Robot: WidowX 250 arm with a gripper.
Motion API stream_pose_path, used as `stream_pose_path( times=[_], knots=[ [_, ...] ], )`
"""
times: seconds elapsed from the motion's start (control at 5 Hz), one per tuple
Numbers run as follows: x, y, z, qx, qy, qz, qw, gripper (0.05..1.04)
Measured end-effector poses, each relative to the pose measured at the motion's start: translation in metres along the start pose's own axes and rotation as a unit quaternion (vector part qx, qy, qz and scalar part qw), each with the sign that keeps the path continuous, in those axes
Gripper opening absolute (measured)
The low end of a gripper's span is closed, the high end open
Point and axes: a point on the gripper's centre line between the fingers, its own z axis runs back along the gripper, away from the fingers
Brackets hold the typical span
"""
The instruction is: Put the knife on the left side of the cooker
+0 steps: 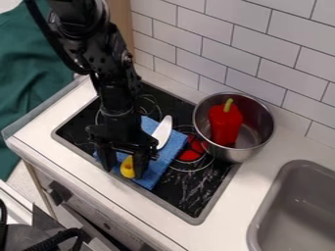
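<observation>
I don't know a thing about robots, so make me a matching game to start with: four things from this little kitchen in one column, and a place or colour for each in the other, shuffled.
Things
1. Knife
2. Cloth
3. Pepper
4. Sink

Places and colours
A. Red, inside the metal pot
B. Grey, at the lower right of the picture
C. Blue, lying on the black cooktop
D. Has a white blade

Right pairs: 1-D, 2-C, 3-A, 4-B
</observation>
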Motion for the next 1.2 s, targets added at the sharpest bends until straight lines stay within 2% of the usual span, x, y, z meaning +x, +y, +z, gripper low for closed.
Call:
stream_pose_path(
  times=[0.2,0.4,0.6,0.8,1.0,1.2],
  knots=[
    [0.001,0.0,-0.002,0.001,0.0,-0.007,1.0,0.464],
    [0.002,-0.001,-0.002,0.001,0.0,-0.007,1.0,0.462],
    [0.005,-0.007,0.009,0.0,-0.016,-0.009,0.9998,0.462],
    [0.015,-0.008,0.045,-0.003,-0.056,0.021,0.9982,0.462],
    [0.026,0.019,0.058,-0.004,-0.066,0.064,0.9957,0.462],
    [0.027,0.048,0.043,0.012,-0.027,0.095,0.9951,0.462]
  ],
)
